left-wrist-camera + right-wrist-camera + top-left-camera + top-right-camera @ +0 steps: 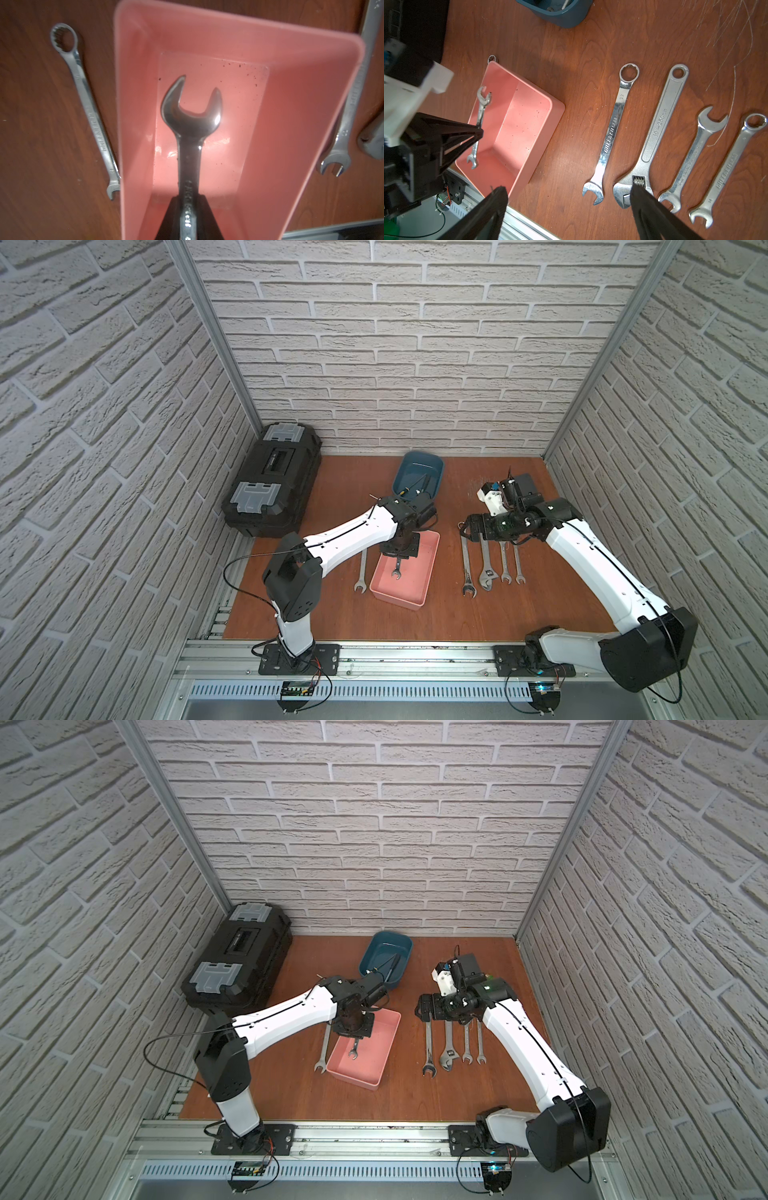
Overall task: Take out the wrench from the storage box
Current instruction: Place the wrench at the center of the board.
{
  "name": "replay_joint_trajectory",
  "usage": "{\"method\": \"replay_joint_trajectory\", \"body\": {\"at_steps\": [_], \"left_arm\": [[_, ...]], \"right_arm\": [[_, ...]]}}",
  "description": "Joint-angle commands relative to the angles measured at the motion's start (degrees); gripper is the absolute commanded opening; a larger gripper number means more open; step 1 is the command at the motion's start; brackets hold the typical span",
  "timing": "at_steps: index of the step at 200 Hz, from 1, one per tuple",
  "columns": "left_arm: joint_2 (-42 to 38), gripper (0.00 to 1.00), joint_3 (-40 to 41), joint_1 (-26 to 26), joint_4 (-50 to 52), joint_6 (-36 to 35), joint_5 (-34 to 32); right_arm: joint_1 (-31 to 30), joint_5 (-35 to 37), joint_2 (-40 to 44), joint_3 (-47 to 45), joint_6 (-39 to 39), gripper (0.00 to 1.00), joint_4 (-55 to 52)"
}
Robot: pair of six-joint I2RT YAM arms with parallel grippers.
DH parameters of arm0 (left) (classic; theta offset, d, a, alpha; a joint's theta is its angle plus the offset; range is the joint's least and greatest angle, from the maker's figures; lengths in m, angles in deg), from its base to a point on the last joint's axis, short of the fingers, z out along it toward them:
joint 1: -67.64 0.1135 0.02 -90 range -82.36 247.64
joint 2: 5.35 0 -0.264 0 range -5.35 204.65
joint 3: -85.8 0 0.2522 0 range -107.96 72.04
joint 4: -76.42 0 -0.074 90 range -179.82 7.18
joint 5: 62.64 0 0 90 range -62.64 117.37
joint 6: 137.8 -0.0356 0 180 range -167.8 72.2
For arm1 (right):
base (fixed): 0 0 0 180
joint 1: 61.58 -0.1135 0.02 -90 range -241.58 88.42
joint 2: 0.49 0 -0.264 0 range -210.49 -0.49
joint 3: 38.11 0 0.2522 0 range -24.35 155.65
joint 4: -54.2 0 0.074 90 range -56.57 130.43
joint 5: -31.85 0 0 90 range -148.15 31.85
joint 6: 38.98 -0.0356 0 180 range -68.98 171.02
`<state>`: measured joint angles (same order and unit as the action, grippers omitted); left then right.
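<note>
Pink storage box has the open-end wrench seemingly raised off its floor but not past its rim, clamped mid-shank by the left gripper, so lifting it out onto the tabletop remains, while the right gripper hangs with jaws apart.

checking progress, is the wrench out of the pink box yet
Not yet out: the left gripper is shut on the wrench, which hangs over the storage box floor. Touching it: cannot tell.

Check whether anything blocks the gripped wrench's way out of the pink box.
Nothing visible does. The left gripper is shut on the wrench in the open-topped storage box; only its low walls surround it.
</note>
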<state>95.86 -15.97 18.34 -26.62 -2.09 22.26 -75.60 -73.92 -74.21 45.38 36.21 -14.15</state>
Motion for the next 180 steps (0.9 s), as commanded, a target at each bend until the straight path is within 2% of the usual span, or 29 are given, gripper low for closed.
{"method": "replay_joint_trajectory", "body": {"at_steps": [1,31,98,150,180], "left_arm": [[-3.27,0.05,-1.81,2.39,5.80,-3.83,-2.08],[-6.66,0.05,1.23,7.44,6.88,-7.51,-3.11],[-10.33,0.06,11.10,21.33,-0.19,-17.82,-1.26],[-6.82,0.05,18.35,27.81,-9.84,-22.57,1.43],[-2.56,0.05,20.30,29.33,-13.97,-23.78,2.63]], "right_arm": [[0.41,-1.10,0.80,0.60,-0.81,0.97,1.85],[0.37,-1.14,0.55,0.83,-1.01,0.96,2.02],[0.39,-0.55,0.41,0.89,-1.36,0.96,1.42],[0.36,-0.14,0.15,0.48,-2.22,0.96,1.20],[0.44,0.45,-0.03,0.40,-2.42,0.96,0.64]]}}
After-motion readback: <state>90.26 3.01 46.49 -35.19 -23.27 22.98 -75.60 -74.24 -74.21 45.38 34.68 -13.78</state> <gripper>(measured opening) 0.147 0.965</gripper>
